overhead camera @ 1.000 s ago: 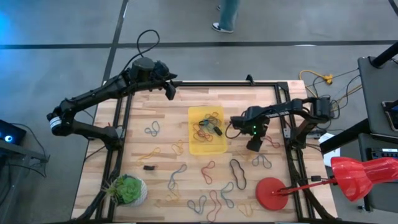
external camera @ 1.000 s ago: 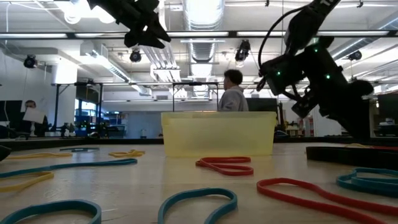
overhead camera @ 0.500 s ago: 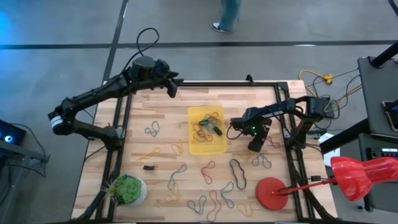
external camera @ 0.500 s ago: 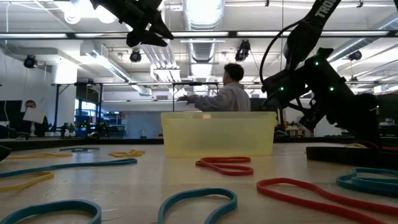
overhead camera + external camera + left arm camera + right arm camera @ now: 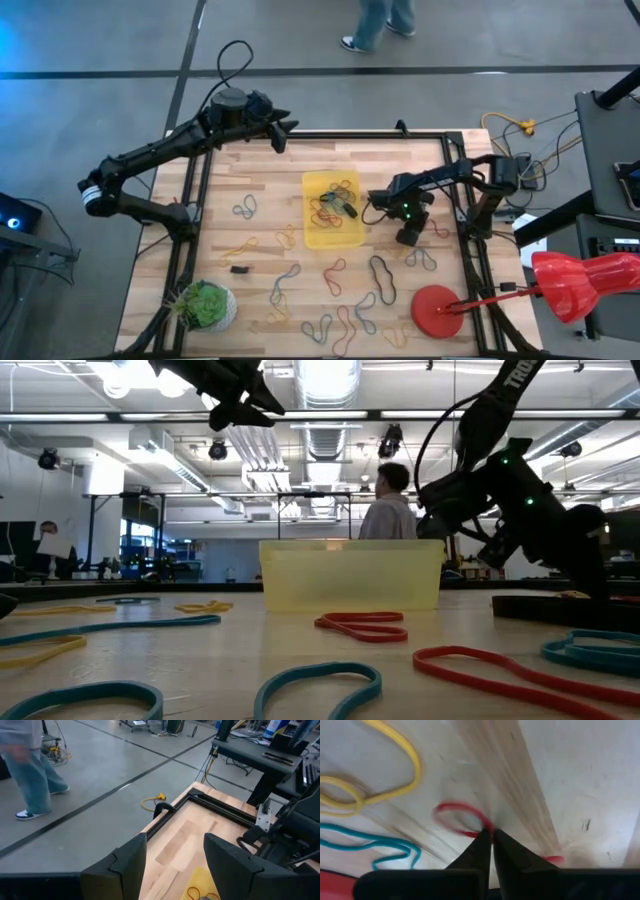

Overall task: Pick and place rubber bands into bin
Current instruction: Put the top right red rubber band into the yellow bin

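right claw [image 5: 491,836] down, pinching red band [image 5: 457,817].

Pale matt wood-plank table [image 5: 260,180]; translucent glossy yellow plastic bin [image 5: 312,236]; thin rubbery bands [image 5: 362,624]; black metal frame [image 5: 350,136].

My bin [image 5: 312,237], a low translucent yellow tray mid-table, already has a tangle of bands inside; more rubber bands [image 5: 338,277] lie scattered flat around it.
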`<action>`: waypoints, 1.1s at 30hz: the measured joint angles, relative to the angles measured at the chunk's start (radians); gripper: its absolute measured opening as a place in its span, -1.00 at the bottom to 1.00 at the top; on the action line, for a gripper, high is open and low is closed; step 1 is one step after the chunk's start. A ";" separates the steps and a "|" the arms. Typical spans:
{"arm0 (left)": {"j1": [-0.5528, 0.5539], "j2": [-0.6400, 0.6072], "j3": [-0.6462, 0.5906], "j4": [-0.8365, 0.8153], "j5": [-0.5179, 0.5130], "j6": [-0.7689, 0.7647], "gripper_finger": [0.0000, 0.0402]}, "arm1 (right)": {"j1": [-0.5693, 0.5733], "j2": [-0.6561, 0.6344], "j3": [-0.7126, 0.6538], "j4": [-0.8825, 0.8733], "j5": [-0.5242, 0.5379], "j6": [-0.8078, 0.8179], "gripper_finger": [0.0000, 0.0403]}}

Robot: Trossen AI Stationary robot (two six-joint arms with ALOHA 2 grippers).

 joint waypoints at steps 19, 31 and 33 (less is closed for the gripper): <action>0.000 0.000 0.000 0.000 0.000 0.000 -0.09 | -0.073 -0.153 0.528 0.232 -0.179 0.019 -0.96; 0.000 -0.009 -0.008 -0.020 0.001 0.002 -0.09 | -0.080 0.066 0.751 0.190 -0.384 -0.044 -0.96; 0.000 -0.013 -0.008 -0.040 0.001 0.005 -0.09 | -0.080 0.076 0.781 0.195 -0.390 -0.059 -0.96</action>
